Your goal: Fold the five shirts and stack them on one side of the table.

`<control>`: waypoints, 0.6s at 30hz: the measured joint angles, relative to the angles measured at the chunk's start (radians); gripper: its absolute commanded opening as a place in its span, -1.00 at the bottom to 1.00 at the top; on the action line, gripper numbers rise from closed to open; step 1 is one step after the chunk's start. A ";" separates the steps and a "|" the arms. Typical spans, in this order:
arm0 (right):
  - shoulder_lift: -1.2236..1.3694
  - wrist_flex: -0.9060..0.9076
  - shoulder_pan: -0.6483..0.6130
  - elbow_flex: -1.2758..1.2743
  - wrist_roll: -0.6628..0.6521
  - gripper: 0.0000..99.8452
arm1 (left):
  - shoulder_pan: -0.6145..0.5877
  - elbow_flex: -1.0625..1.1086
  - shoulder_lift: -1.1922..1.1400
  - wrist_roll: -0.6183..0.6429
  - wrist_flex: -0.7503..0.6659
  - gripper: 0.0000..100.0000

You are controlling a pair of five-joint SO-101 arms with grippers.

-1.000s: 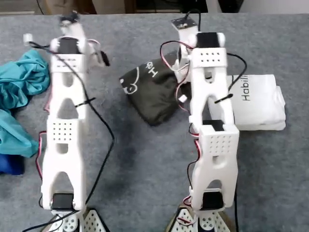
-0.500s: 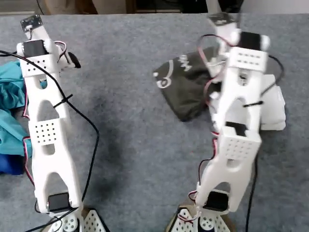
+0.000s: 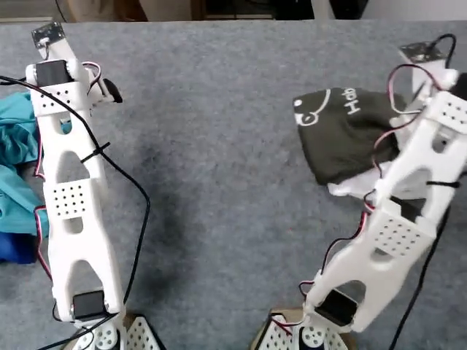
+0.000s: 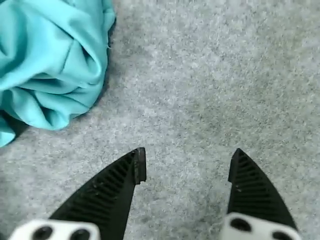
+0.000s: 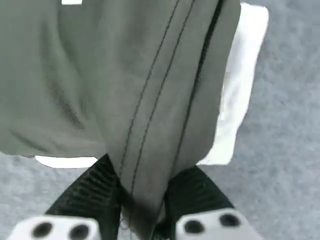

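teal shirt [image 3: 14, 131]: cut off by the left edge of the high view, its inner side behind the left arm [image 3: 69, 200]; in the left wrist view it runs out past two edges.
blue cloth [image 3: 13, 248]: a corner at the high view's left edge; what garment it is cannot be told.
white shirt [image 3: 349, 188]: almost wholly beneath the dark shirt [image 3: 343, 138]; narrow strips show.
dark shirt, far side: behind the right arm [image 3: 398, 233], itself cut by the right edge.
right gripper [image 5: 142, 172]: fingertips buried in a fold of the dark shirt.
left gripper [image 4: 187, 160]: finger roots cut off by the picture's edge.
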State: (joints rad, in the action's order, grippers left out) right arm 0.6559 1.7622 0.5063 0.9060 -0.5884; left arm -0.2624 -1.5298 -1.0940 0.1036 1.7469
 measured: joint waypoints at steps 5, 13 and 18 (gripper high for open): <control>0.014 -0.020 0.025 0.000 -0.029 -0.95 | -0.006 0.000 0.000 0.000 0.000 -0.45; 0.025 -0.035 0.057 0.052 -0.051 -0.95 | -0.006 0.000 0.000 -0.002 0.000 -0.45; 0.025 -0.035 0.083 0.052 -0.107 -0.95 | -0.008 0.000 0.000 -0.002 0.000 -0.45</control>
State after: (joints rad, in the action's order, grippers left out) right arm 0.6805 1.7269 0.5892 0.9582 -0.6958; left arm -0.2700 -1.5298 -1.0940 0.1020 1.7469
